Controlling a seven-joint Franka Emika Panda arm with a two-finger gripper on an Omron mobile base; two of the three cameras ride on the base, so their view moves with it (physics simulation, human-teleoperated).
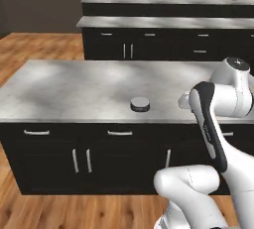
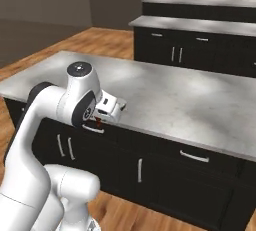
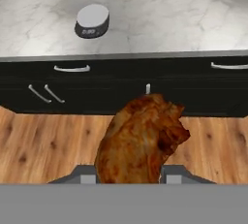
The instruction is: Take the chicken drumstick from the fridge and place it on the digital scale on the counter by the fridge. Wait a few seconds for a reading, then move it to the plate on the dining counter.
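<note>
With the gripper (image 3: pixel 130 179) clamped on the chicken drumstick (image 3: pixel 140 140) just short of the counter (image 3: pixel 145 14), carry-to-scale is underway; next, lift toward the digital scale (image 3: pixel 92 21) at 11 o'clock.

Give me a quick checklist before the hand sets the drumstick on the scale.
1. Chicken drumstick held in the hand: ok.
2. Digital scale on the counter, in sight: ok.
3. Scale top bare: ok.
4. Hand over the scale: not ok; in the hand view it sits off the counter edge, over wood floor.
5. Grip firmness: cannot tell; the meat hides the fingertips.
</note>
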